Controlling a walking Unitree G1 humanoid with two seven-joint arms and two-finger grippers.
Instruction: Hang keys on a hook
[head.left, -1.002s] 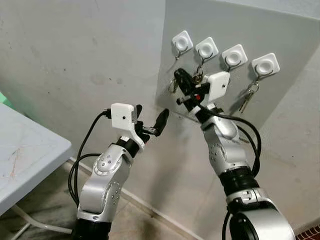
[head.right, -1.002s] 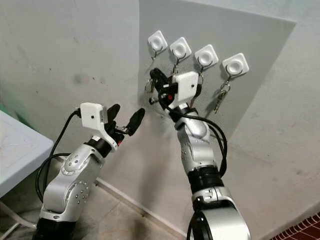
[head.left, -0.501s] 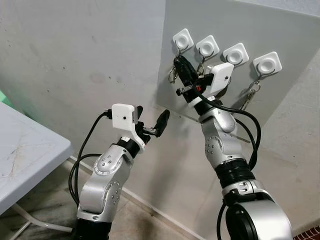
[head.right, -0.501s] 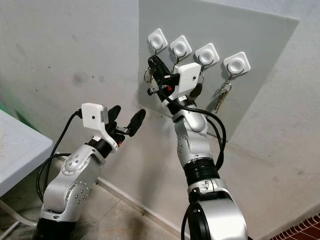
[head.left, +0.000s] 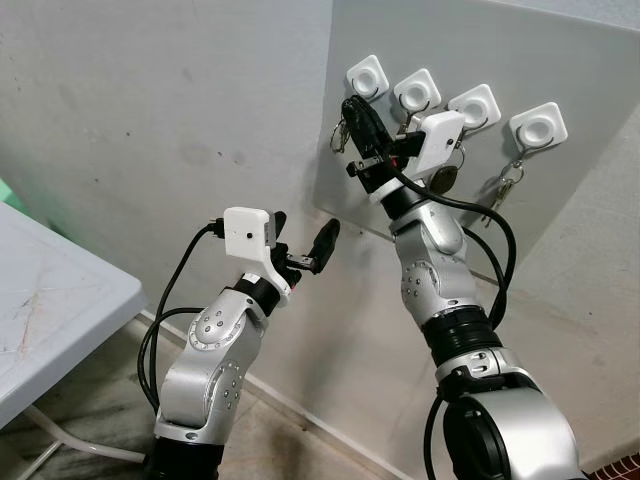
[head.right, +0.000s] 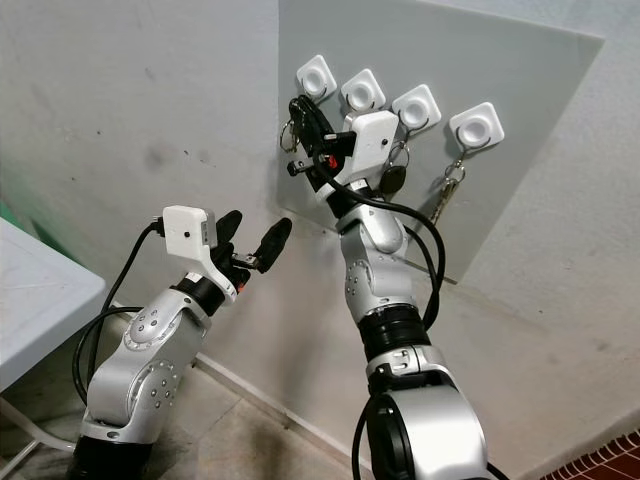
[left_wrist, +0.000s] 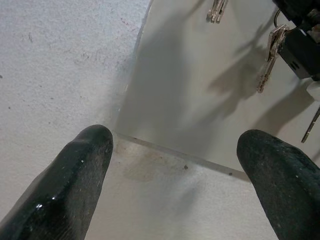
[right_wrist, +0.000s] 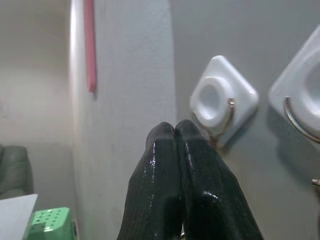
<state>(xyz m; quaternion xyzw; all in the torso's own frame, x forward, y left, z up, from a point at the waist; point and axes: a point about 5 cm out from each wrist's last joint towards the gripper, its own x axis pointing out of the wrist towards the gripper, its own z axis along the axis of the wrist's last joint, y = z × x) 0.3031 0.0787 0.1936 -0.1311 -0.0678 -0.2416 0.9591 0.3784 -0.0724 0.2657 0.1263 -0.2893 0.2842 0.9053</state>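
Left eye view: right gripper (head.left: 352, 110) is holding keys (head.left: 341, 133) in closed jaws just below the leftmost hook (head.left: 366, 80). Left gripper (head.left: 300, 240) is hovering lower, jaws spread wide.

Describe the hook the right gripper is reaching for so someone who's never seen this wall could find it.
Find the grey panel on the wall with a row of four white square hooks. The target hook is the one at the robot's left end of that row. The right gripper, fingers shut on keys, sits just below it; its wire hangs bare.
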